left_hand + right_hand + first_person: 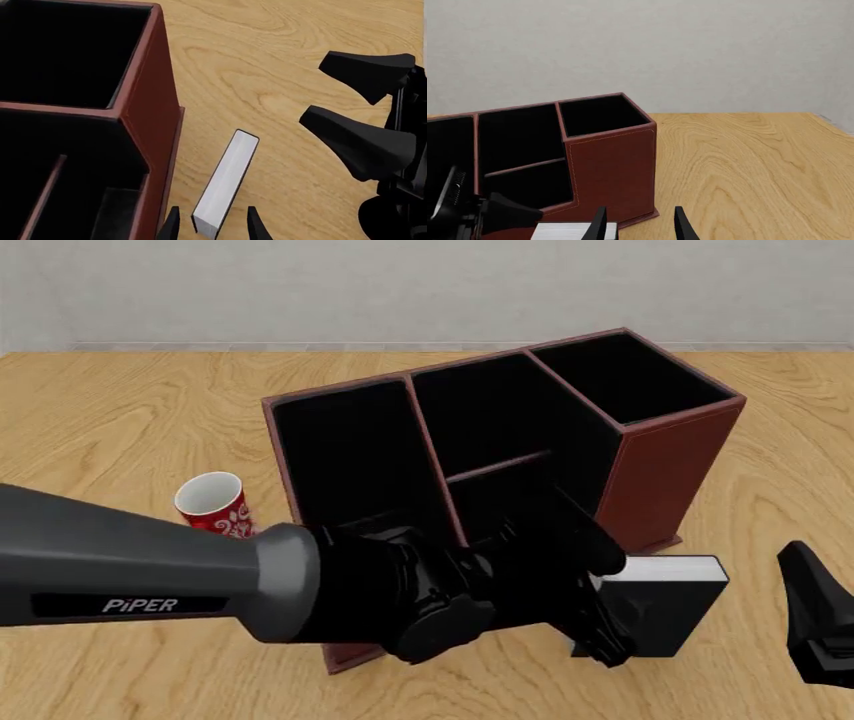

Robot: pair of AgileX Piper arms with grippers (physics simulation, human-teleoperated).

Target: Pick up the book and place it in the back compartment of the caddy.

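Closest in, the left gripper (pixel 601 625) reaches across the front of the caddy (pixel 667 465), fingers either side of the book (pixel 667 610); in the left wrist view the fingers (pixel 171 226) flank the white page block but seem to stand just off it, so a firm clamp can't be confirmed. The book stands on the table (pixel 107 430), just beside the caddy's right wall. Right gripper (pixel 817 625) hangs nearby, jaws apart. Further back, the back compartment (pixel 501 435), and a red-and-white cup (pixel 214 505) left of the caddy.
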